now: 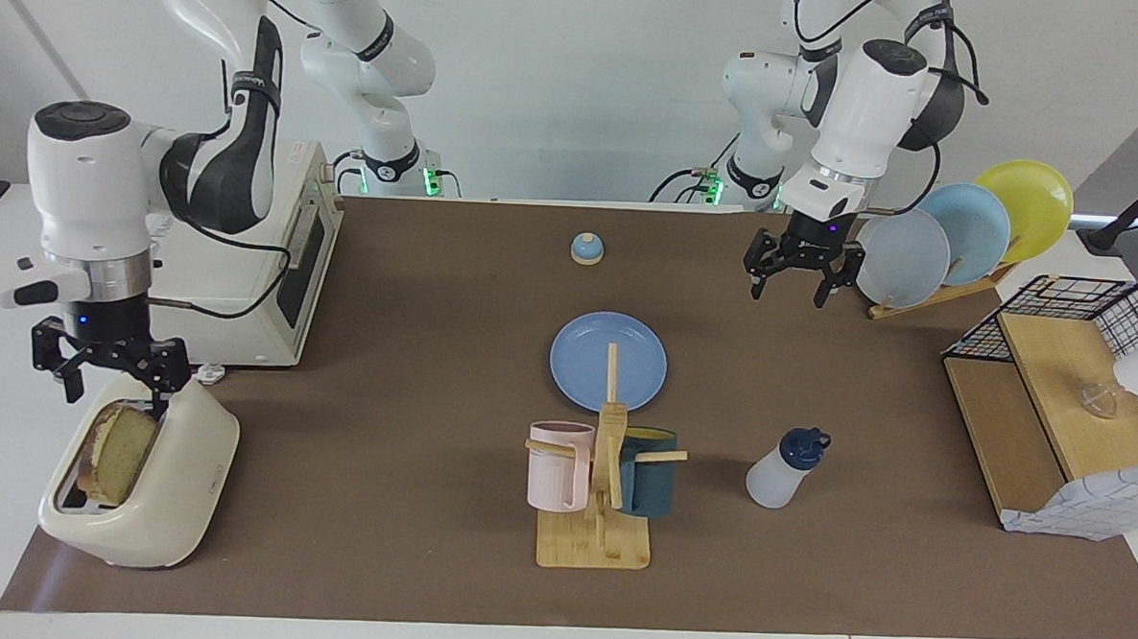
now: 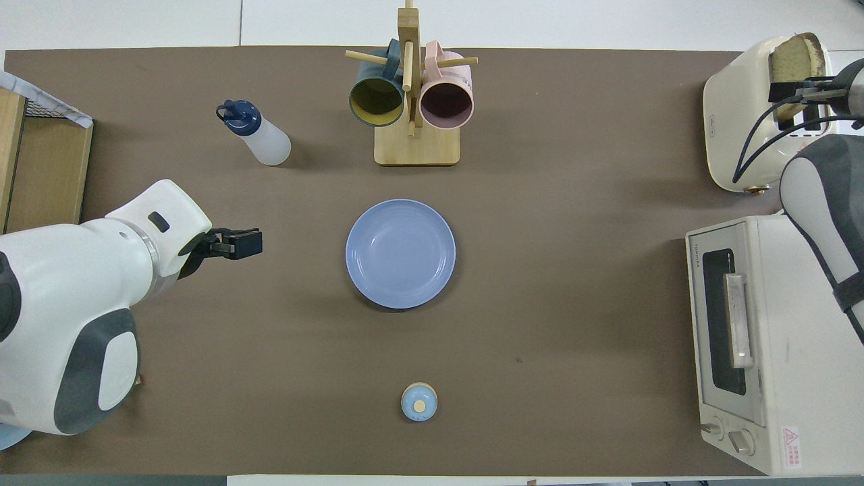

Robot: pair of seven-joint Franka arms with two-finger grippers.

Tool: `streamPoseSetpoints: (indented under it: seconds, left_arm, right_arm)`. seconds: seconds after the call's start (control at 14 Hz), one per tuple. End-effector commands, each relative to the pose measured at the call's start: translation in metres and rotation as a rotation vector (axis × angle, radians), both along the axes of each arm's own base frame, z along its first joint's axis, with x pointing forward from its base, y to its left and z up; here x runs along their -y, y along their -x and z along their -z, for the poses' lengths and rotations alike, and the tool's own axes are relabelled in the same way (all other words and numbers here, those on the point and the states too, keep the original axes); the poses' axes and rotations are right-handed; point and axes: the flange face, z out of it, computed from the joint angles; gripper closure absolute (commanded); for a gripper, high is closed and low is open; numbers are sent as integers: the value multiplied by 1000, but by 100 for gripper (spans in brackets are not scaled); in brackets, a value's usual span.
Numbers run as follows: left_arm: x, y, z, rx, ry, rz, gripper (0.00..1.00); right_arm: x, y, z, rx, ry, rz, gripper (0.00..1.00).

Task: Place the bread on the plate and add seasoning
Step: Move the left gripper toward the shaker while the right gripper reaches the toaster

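Brown-covered surface (image 1: 407, 505) under white walls. Bread (image 1: 119, 452) upright in the slot of a cream toaster (image 1: 172, 494) at the right arm's end, farther from the robots than the toaster oven (image 1: 287, 278). Right hand (image 1: 110, 391) low over the toaster, fingers spread either side of the slice's top, not seen gripping it. Blue plate (image 1: 608, 362) flat at mid-surface, bare, with a mug tree (image 1: 600, 494) farther from the robots and a small bell (image 1: 586, 249) nearer to them. Seasoning bottle (image 1: 785, 469) upright beside the mug tree, toward the left arm's end. Left hand (image 1: 799, 283) open in the air, beside a rack of upright plates (image 1: 957, 242), holding nothing.
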Motion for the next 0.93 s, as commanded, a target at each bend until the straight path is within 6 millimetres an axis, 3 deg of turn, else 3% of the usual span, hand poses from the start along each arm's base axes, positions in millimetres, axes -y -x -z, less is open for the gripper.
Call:
streamPoseSetpoints:
  seconds: [0.0, 0.07, 0.29, 0.57, 0.71, 0.86]
  left_arm:
    - [2, 20, 11, 66, 25, -14, 0]
    - [6, 22, 18, 87, 38, -29, 0]
    - [7, 31, 42, 144, 65, -51, 0]
    - [-2, 35, 69, 218, 91, -67, 0]
    - [-1, 30, 89, 242, 100, -68, 0]
    - [1, 24, 104, 264, 109, -70, 0]
  right_arm:
    - [3, -5, -10, 19, 25, -9, 14]
    - [6, -4, -10, 10, 34, -19, 18]
    - [25, 0, -9, -25, 72, -71, 58]
    - [19, -2, -11, -18, 77, -86, 73]
    - [18, -2, -12, -19, 82, -91, 100]
    - [13, -5, -19, -27, 121, -117, 100]
